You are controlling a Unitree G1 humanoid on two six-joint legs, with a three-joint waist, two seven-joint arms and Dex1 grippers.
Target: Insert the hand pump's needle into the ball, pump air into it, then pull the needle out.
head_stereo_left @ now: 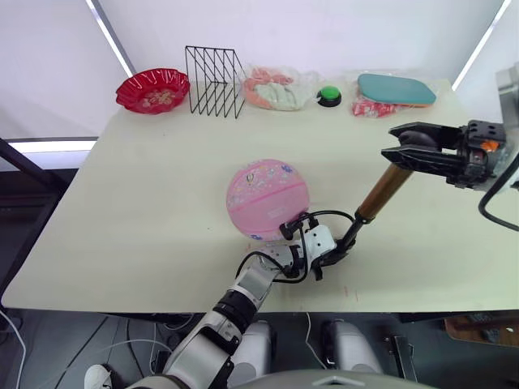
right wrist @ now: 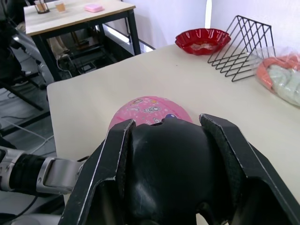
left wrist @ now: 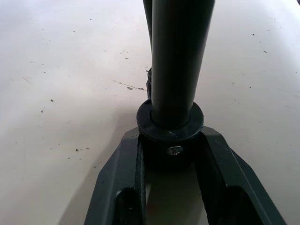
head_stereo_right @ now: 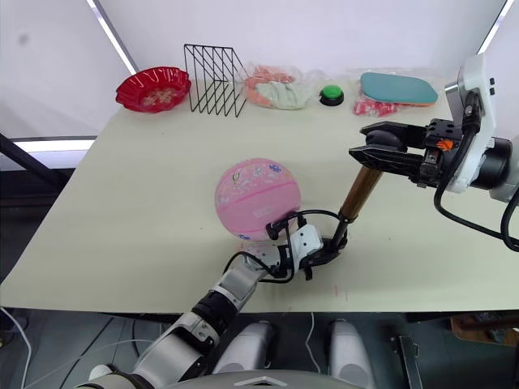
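Note:
The round pink ball [head_stereo_left: 266,198] rests at the middle of the table [head_stereo_left: 146,203]. To its right the hand pump [head_stereo_left: 386,189] stands tilted, gold cylinder rising to the right. My left gripper [head_stereo_left: 334,253] is shut on the pump's black lower end [left wrist: 171,126] near the front edge. My right gripper [head_stereo_left: 405,150] is shut on the black handle [right wrist: 168,173] at the top. A thin black hose [head_stereo_left: 328,215] loops from the pump's base to the ball's lower right side. The needle is too small to make out. The ball [right wrist: 147,107] lies beyond the handle in the right wrist view.
Along the table's far edge stand a red scalloped bowl [head_stereo_left: 152,89], a black wire rack [head_stereo_left: 214,81], a bag of cloth [head_stereo_left: 280,87], a green button [head_stereo_left: 328,96] and a teal case [head_stereo_left: 396,89]. Another table [right wrist: 75,14] stands beyond the left side.

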